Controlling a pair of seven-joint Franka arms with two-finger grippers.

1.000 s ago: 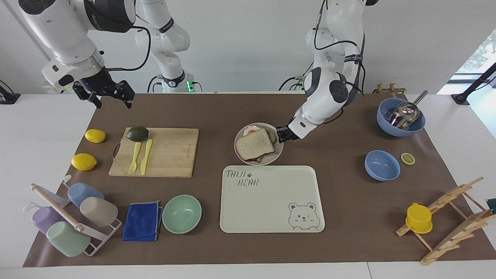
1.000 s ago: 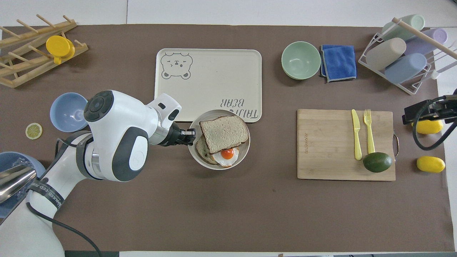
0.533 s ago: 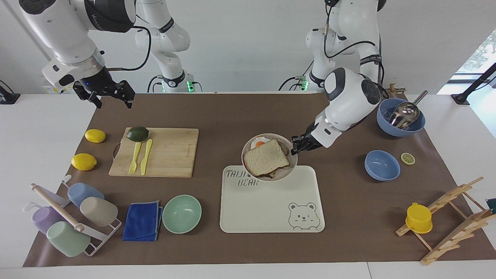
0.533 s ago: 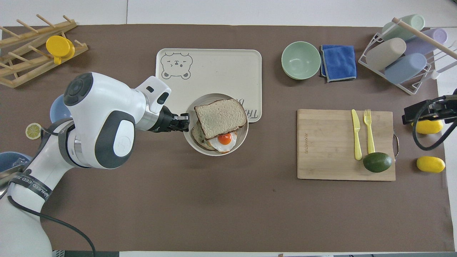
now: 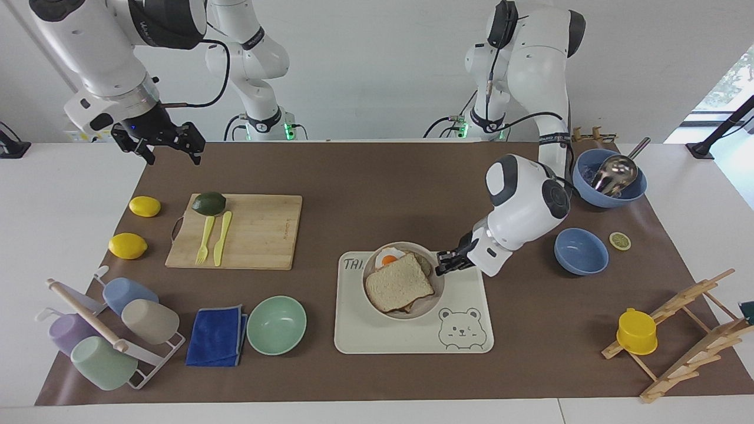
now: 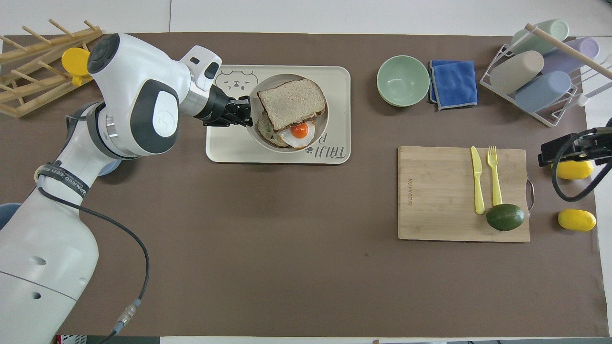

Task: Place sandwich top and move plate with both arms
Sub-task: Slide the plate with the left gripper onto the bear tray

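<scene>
The round beige plate [image 5: 429, 305] [image 6: 322, 130] is over the cream bear-printed tray [image 5: 377, 337] [image 6: 224, 149]; I cannot tell whether it rests on it. On the plate, the sandwich top [image 5: 399, 284] [image 6: 291, 102] lies skewed over a lower toast slice with a fried egg [image 5: 389, 259] [image 6: 299, 130]. My left gripper [image 5: 443, 265] [image 6: 244, 112] is shut on the plate's rim, on the side toward the left arm's end of the table. My right gripper [image 5: 172, 154] waits open in the air near the right arm's end, holding nothing.
A wooden cutting board [image 5: 259, 232] carries an avocado [image 5: 208, 203], a yellow fork and a knife, with two lemons beside it. A mint bowl [image 5: 276, 325], a blue cloth and a cup rack lie farther from the robots. Blue bowls [image 5: 581, 251] and a wooden rack stand toward the left arm's end.
My left gripper has carried the plate with the sandwich away from the robots, from the brown mat onto the area over the tray. The right arm has not moved.
</scene>
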